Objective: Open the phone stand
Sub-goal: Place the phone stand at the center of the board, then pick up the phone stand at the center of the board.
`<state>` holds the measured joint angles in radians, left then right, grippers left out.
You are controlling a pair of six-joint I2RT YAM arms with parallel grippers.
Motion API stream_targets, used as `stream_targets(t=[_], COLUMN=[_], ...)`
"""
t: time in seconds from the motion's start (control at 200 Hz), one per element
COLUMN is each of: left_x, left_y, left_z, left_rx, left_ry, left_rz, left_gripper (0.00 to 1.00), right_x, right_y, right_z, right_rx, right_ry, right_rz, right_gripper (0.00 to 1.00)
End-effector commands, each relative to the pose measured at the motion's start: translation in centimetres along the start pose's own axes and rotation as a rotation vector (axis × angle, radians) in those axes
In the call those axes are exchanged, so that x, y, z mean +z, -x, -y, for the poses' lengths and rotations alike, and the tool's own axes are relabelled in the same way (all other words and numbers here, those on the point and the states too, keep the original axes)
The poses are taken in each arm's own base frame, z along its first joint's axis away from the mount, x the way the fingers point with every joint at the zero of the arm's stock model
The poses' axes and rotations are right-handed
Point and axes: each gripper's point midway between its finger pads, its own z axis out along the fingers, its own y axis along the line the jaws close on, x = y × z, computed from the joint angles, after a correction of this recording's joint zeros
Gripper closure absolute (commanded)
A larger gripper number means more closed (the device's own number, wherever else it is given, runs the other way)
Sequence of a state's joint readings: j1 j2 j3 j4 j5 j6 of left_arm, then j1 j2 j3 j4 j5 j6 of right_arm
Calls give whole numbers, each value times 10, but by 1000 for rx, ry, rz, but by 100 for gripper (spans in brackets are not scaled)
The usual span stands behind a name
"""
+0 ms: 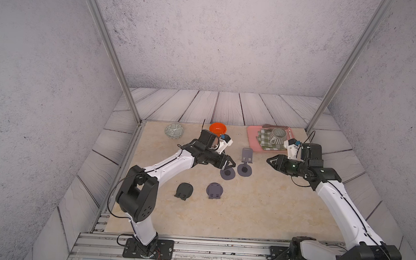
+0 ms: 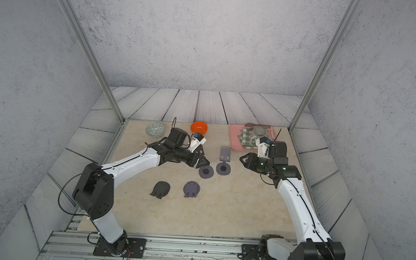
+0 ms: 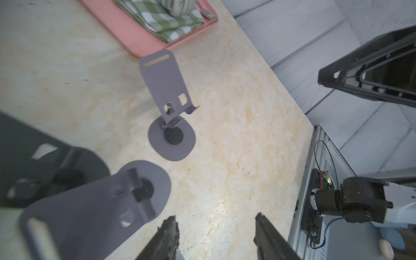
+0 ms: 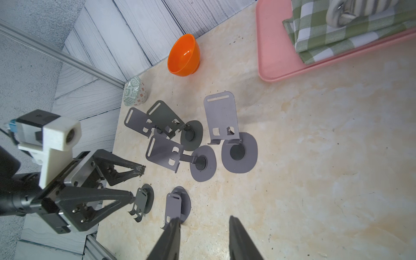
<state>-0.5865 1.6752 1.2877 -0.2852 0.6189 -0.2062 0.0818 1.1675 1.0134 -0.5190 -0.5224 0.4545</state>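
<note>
Six phone stands show in the right wrist view: four unfolded, clustered mid-table, and two folded flat nearer the robot. There's one orange bowl, one patterned bowl and one pink tray along the far edge. The left gripper reaches high over the cluster, hiding part of it in both top views, fingers spread and empty. The right gripper hovers off to the side, fingers apart, gripping nothing.
</note>
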Motion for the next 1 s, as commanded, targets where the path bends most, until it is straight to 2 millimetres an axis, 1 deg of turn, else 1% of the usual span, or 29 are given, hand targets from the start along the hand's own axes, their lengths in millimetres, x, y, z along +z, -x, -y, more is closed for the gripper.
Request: stream_targets(t=[0.0, 0.01, 0.08, 0.17, 0.26, 0.37, 0.415, 0.49, 0.57, 0.651, 0.711, 0.821, 0.901, 0.996], left_x=[-38, -41, -50, -56, -51, -41, -37, -32, -29, -26, -23, -18, -15, -9], left_y=[10, 12, 5, -10, -33, -65, -74, -83, -94, -108, -119, -124, -123, -127], left_z=[0, 1, 0, -12, -27, -35, -37, -38, -43, -48, -57, -63, -67, -75], left_rx=[-20, -17, -32, -87, -147, -223, -254, -294, -324, -335, -347, -358, -352, -345], left_ry=[108, 108, 140, 215, 254, 230, 202, 146, 137, 149, 176, 174, 174, 182], left_rz=[91, 103, 93, 64, 41, -53, -82, -72, -53, -55, -53, -9, 27, 50], left_gripper=[41, 41, 40, 40, 40, 39, 40, 42, 42, 43, 43, 43, 43, 43], right_x=[4, 4, 7, 9, 8, 8, 9, 11, 14, 20, 27, 40, 45, 48], right_y=[1, 1, 2, 3, 3, -2, -6, -16, -31, -51, -67, -95, -103, -104], right_z=[0, 0, 0, -2, -7, -17, -22, -34, -42, -45, -45, -46, -50, -55], right_rx=[-5, -4, -1, 5, -3, -22, -31, -49, -76, -94, -101, -106, -97, -95], right_ry=[13, 13, 19, 33, 59, 110, 140, 194, 220, 230, 231, 228, 246, 270], right_rz=[-9, -9, -9, -16, -21, -47, -55, -81, -119, -171, -217, -298, -323, -322], right_gripper=[61, 61, 61, 60, 60, 60, 60, 60, 60, 60, 60, 61, 61, 61])
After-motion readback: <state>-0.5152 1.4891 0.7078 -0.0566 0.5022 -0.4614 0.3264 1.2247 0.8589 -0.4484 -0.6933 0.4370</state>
